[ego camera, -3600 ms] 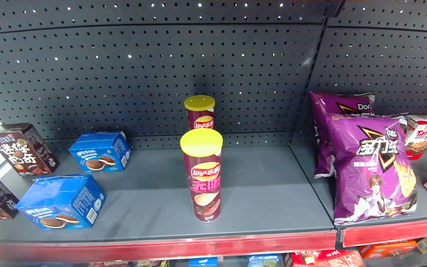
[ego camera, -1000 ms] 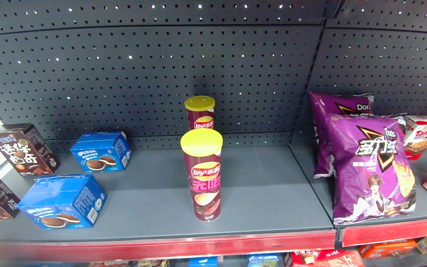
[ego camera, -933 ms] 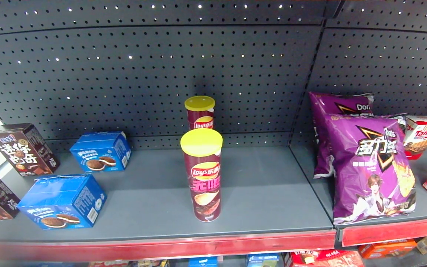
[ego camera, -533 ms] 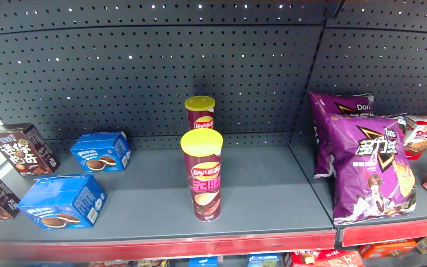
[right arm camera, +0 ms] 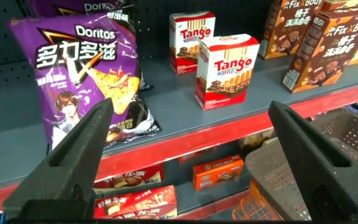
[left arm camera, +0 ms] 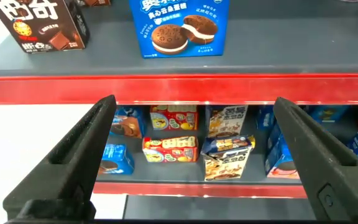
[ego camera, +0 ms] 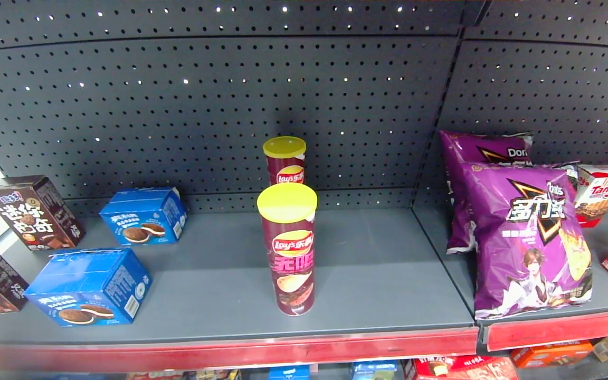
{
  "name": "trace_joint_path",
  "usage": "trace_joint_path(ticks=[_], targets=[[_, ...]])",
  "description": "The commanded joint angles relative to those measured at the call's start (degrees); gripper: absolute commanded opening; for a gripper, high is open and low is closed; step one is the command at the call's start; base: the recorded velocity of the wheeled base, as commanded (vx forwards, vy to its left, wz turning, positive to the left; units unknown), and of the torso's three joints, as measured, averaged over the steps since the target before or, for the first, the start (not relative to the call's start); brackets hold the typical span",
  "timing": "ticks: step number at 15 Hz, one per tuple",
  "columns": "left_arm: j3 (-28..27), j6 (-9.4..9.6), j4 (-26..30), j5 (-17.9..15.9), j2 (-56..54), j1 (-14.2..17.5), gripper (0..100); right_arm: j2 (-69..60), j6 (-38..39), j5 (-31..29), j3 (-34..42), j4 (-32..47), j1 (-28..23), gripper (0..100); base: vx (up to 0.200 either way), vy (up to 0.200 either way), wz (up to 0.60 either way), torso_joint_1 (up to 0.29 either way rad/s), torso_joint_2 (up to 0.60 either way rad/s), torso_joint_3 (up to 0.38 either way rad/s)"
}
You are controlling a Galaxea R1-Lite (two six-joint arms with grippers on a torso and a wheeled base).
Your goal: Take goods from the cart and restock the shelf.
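The left gripper (left arm camera: 194,102) has its two black fingers spread wide apart with nothing between them. It faces the red front edge of the dark grey metal shelf (left arm camera: 179,87), where a blue cardboard cookie box (left arm camera: 179,28) stands beside a dark brown cardboard box (left arm camera: 42,25).

The right gripper (right arm camera: 191,106) is also spread wide and empty. It faces a purple foil crisp bag (right arm camera: 79,81) and two red-and-white wafer boxes (right arm camera: 225,71) on the shelf. A grey mesh cart basket (right arm camera: 347,140) sits close by, below shelf level.

In the head view, two upright maroon crisp tubes with yellow lids stand mid-shelf, the front tube (ego camera: 288,253) directly ahead of the rear tube (ego camera: 284,161), which is against the perforated back panel (ego camera: 177,105).
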Motion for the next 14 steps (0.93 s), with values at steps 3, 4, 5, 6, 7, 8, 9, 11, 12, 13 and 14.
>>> trace_joint_path(ticks=[3,4,5,6,7,8,9,11,12,13,14], targets=[[0.0,-0.01,0.0,0.0,0.1,0.0,100,-0.7,0.0,0.0,0.1,0.2,-0.7,100,0.000,0.000,0.00,0.000,0.00,0.000],[0.0,0.08,0.0,0.0,0.1,0.0,100,-0.4,0.0,0.1,0.0,0.2,-0.6,100,0.000,0.000,0.00,0.000,0.00,0.000],[0.1,0.08,-0.1,0.0,0.1,0.0,100,0.0,0.0,0.2,-0.1,0.2,-0.5,100,0.000,0.000,0.00,0.000,0.00,0.000],[0.0,0.08,-0.1,0.0,0.1,-0.1,100,0.0,0.0,0.2,-0.1,0.2,-0.5,100,0.000,0.000,0.00,0.000,0.00,0.000],[0.0,0.08,-0.1,0.0,0.1,-0.2,100,-0.3,0.0,0.1,-0.1,0.2,-0.5,100,0.000,0.000,0.00,0.000,0.00,0.000],[0.0,0.08,-0.1,0.0,0.1,-0.2,100,-0.3,0.0,0.1,-0.2,0.2,-0.5,100,0.000,0.000,0.00,0.000,0.00,0.000],[0.0,0.08,-0.1,0.0,0.1,-2.3,100,-0.3,0.0,0.0,-0.3,0.2,-0.5,100,0.000,0.000,0.00,0.000,0.00,0.000],[0.0,-0.01,-0.1,0.0,-1.6,-6.0,100,-0.1,0.0,0.0,-0.5,0.2,-0.4,100,0.000,0.000,0.00,0.000,0.00,0.000],[0.0,-0.10,-0.1,0.0,-4.0,-5.5,100,-0.1,0.0,0.0,-0.5,0.2,-0.4,100,0.000,0.000,0.00,0.000,0.00,0.000],[0.0,-0.18,-0.1,0.0,-5.4,-5.4,100,0.0,0.0,0.0,-0.5,0.2,-0.5,100,0.000,0.000,0.00,0.000,0.00,0.000],[0.0,-0.01,-0.1,0.0,-5.4,-5.4,100,-0.2,0.0,0.0,-0.3,0.2,-0.6,100,0.000,0.000,0.00,0.000,0.00,0.000]])
